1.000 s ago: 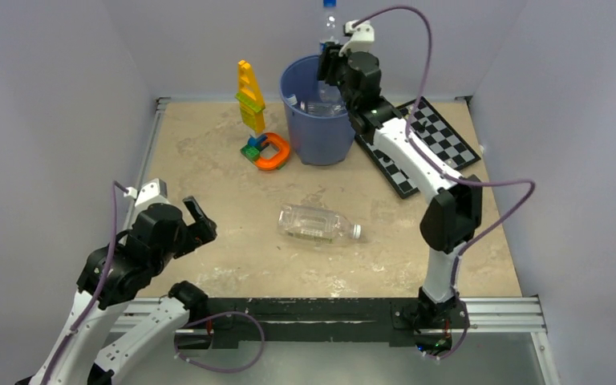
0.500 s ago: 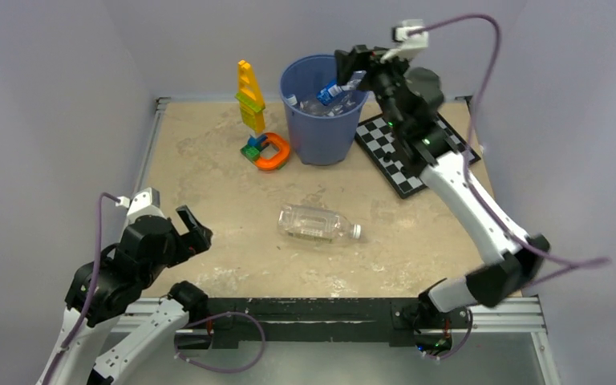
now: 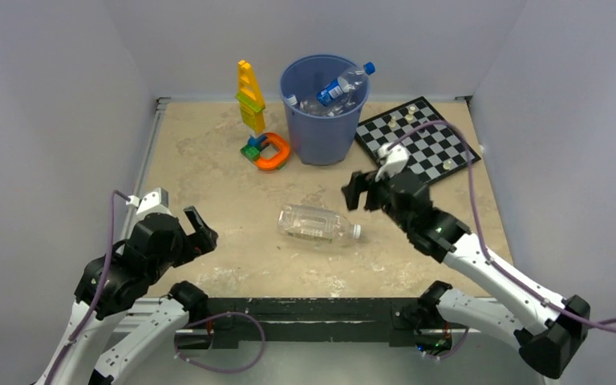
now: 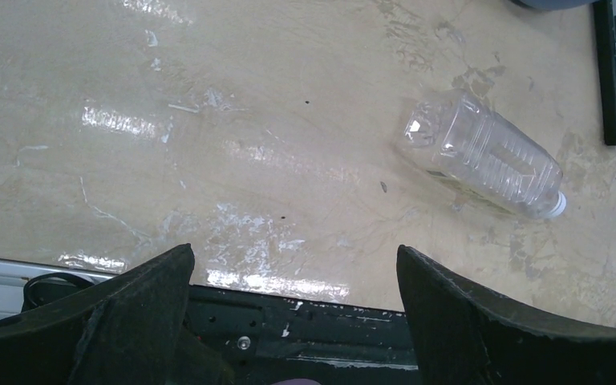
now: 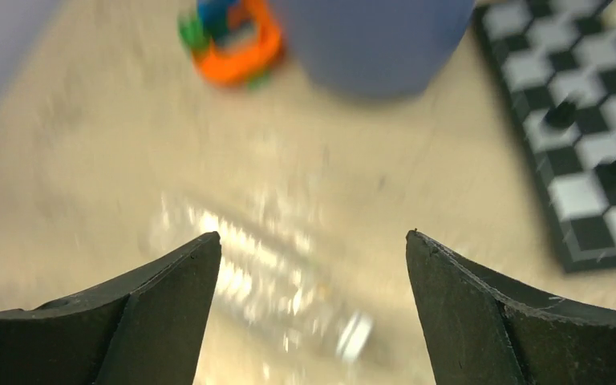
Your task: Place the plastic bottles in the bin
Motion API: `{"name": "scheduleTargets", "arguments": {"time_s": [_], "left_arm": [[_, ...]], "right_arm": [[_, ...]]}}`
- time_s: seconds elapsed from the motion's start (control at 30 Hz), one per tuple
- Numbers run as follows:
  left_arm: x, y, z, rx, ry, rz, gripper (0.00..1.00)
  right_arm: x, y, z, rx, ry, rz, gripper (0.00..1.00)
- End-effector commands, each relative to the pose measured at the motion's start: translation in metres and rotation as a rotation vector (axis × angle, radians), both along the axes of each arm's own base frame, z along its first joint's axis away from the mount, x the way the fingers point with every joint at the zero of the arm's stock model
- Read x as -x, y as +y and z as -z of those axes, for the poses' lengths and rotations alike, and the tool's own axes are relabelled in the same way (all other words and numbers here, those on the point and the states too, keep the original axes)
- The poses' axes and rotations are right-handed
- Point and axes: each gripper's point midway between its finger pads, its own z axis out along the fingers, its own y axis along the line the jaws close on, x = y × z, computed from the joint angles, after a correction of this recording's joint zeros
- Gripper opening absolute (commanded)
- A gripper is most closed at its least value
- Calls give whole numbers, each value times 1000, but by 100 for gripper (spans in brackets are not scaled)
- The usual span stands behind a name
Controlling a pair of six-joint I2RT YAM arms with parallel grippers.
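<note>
Your right tool (image 3: 359,195) hangs spread and empty over the desk (image 3: 208,168), near the cap end of the clear bottle (image 3: 319,224) lying on its side. Your left tool (image 3: 199,228) is also spread, well apart. Farther back, the bin (image 3: 318,136) holds a blue-labelled bottle (image 3: 343,84) leaning on its rim, above other bottles (image 3: 313,105).

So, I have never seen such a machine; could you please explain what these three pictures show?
These are two robot arms bolted to the near edge of a table. One picture looks down from above; the other two come from cameras on each wrist, so the dark shapes at the bottom are fingers. The left hand and right hand are both open and hold nothing. On the table lie one clear bottle, a chessboard and coloured toy blocks. The blue bin has bottles inside.
</note>
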Motion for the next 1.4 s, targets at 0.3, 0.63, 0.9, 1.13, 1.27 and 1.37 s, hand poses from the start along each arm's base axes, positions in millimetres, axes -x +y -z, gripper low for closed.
{"name": "scheduleTargets", "arguments": {"time_s": [0.3, 0.63, 0.9, 1.13, 1.27, 1.37], "left_arm": [[-9, 7, -9, -74, -16, -3, 100], [-11, -6, 3, -18, -11, 24, 100], [-13, -12, 5, -5, 12, 28, 99], [-14, -12, 9, -7, 14, 33, 99], [-14, -11, 8, -21, 13, 36, 99], [-13, -11, 10, -28, 18, 42, 99]], "right_arm": [[43, 64, 116, 284, 334, -333, 92], [67, 78, 170, 264, 551, -416, 95], [109, 142, 168, 53, 616, -530, 94], [113, 158, 155, 101, 573, -487, 96], [102, 144, 138, 83, 532, -392, 99], [76, 116, 124, -11, 528, -187, 99]]}}
